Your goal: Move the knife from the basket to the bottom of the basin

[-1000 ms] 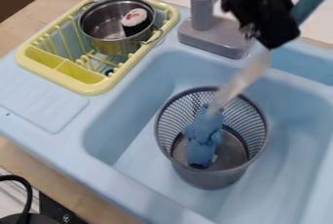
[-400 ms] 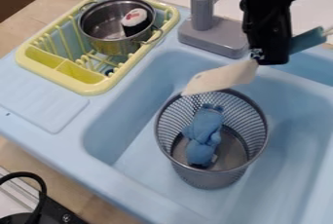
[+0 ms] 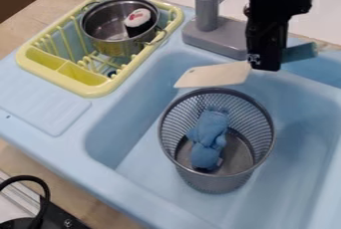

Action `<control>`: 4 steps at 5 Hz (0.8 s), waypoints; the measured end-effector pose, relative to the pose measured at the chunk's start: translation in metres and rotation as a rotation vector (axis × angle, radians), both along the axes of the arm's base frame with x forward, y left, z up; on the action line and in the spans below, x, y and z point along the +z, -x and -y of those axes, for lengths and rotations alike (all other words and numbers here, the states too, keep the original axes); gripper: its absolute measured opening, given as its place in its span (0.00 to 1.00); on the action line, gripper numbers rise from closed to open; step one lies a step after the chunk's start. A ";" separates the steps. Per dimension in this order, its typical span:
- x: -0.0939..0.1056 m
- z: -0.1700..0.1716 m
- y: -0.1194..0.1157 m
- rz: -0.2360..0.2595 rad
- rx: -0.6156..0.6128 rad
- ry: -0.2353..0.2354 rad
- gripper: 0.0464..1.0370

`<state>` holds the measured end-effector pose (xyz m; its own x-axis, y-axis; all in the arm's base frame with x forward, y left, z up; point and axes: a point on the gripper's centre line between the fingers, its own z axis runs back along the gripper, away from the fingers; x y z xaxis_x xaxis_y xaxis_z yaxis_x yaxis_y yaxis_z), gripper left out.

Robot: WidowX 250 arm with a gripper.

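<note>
– Where are we finding the knife (image 3: 213, 75)?

– We are seeing it up in the grip of the black gripper (image 3: 264, 64), over the far part of the basin (image 3: 293, 173). The pale blade is pointing left and the teal handle is sticking out on the right

– And the hand, are we calling it open or closed?

– We are calling it closed on the knife, as its fingers are gripping it between blade and handle. The black arm is hanging down from the far edge, right of the grey faucet (image 3: 208, 14)

– How is the blade lying against the basket (image 3: 213, 183)?

– We are seeing it just beyond the far rim, its broad side showing. How high it is hanging, we are not managing to tell

– What are we noticing inside the basket?

– We are looking at a soft blue thing (image 3: 210, 141) that is resting inside the mesh wall. The basket itself is standing upright in the basin

– And over on the far left?

– There we are seeing a yellow dish rack (image 3: 93, 89) with a metal pot (image 3: 116, 49) sitting in its far part. In the pot, a black-and-white piece (image 3: 138, 20) with a red mark on top is leaning at the right side

– Are we spotting anything on the near left?

– Yes, we are spotting a black cable (image 3: 45, 193) that is curving beside the wooden counter (image 3: 73, 193)
</note>
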<state>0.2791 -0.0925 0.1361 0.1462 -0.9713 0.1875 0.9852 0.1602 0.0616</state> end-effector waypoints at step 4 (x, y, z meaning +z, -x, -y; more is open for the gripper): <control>-0.015 -0.011 -0.003 -0.099 -0.019 -0.064 0.78</control>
<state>0.2818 -0.0811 0.1209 0.1425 -0.9836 0.1102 0.9897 0.1405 -0.0263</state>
